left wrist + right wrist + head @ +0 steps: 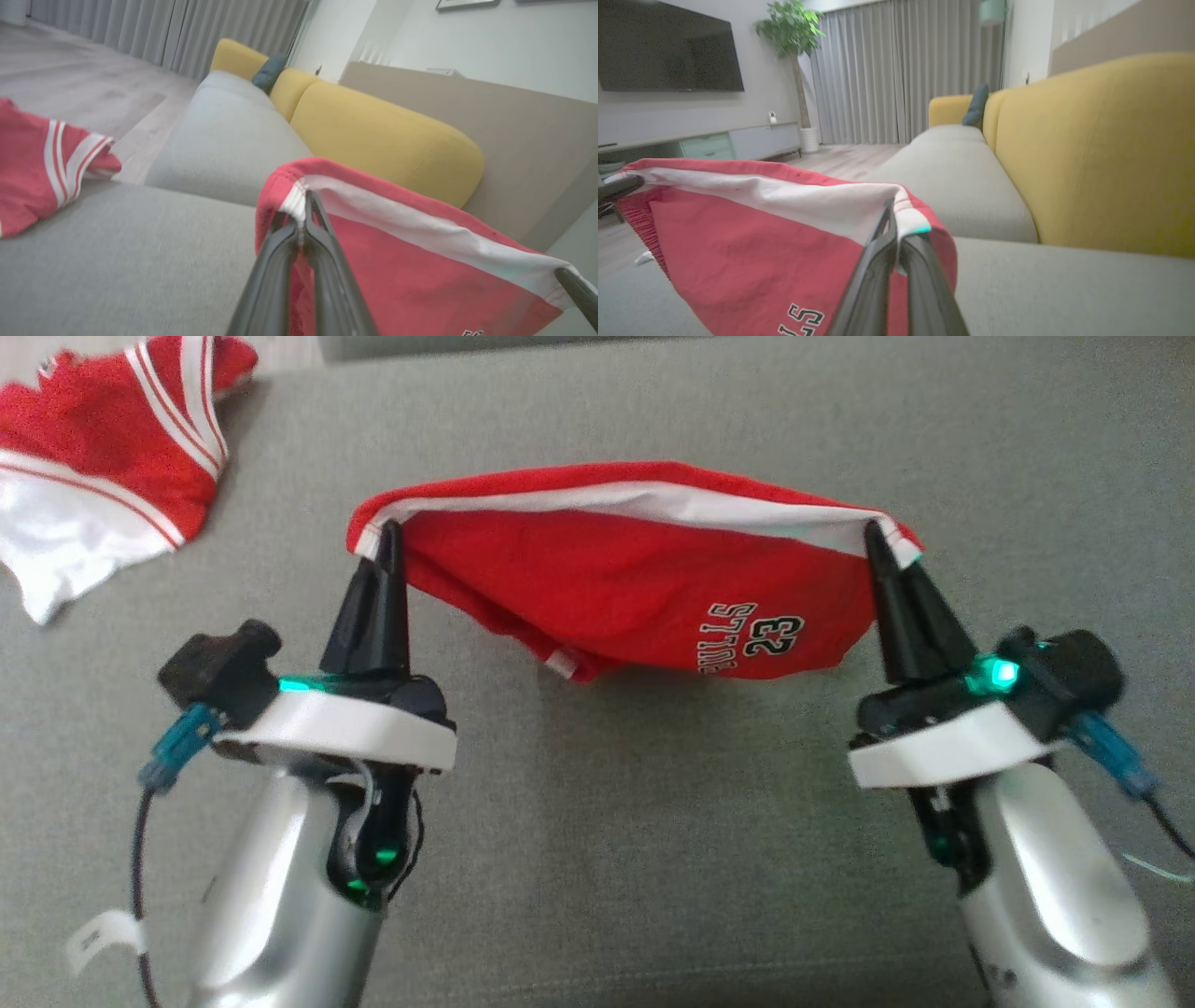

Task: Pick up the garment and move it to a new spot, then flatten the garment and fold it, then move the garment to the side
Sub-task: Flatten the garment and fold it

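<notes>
Red garment (635, 583) hangs between left pincer (390, 528) and right pincer (875, 528), both clamped on its hem.

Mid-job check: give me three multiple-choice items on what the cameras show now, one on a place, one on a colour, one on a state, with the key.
1. Where does the second garment lie?
A on the grey cushion, to the robot's left of the held garment
B on a wooden table
C on the floor

2. What colour is the band along the held garment's top edge?
A blue
B white
C black

3. How is the held garment?
A folded flat
B hanging from one claw alone
C pinched by the left claw and the right claw, slung between them

Key:
1 A: the head view shows it at the upper left on the cushion.
2 B: a white strip runs from claw to claw.
3 C: each claw is shut on a corner.
</notes>
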